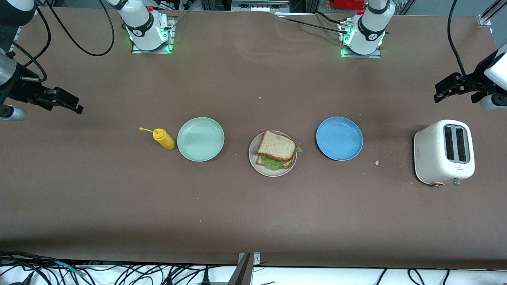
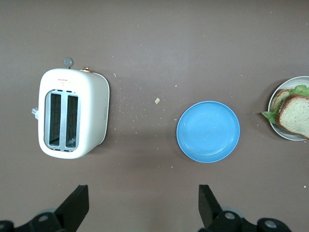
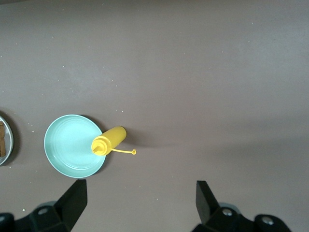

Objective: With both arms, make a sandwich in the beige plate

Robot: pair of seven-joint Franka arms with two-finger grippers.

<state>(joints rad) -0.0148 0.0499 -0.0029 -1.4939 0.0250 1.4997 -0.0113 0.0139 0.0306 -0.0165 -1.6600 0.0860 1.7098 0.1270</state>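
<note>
The sandwich (image 1: pixel 276 150) lies on the beige plate (image 1: pixel 273 173) at the table's middle: a bread slice on top, green lettuce poking out, a second slice beneath. It also shows in the left wrist view (image 2: pixel 294 116) on the plate (image 2: pixel 285 135). In the right wrist view only a sliver of the plate (image 3: pixel 6 145) shows. My left gripper (image 1: pixel 439 92) is open and empty, up over bare table at the left arm's end by the toaster; its jaws stand wide apart (image 2: pixel 143 203). My right gripper (image 1: pixel 75 105) is open and empty, up over bare table at the right arm's end (image 3: pixel 140 198).
An empty blue plate (image 1: pixel 339 138) sits beside the beige plate toward the left arm's end, then a white toaster (image 1: pixel 443 152) with crumbs (image 1: pixel 376 162) between them. An empty mint-green plate (image 1: pixel 200 139) and a yellow mustard bottle (image 1: pixel 163 139) sit toward the right arm's end.
</note>
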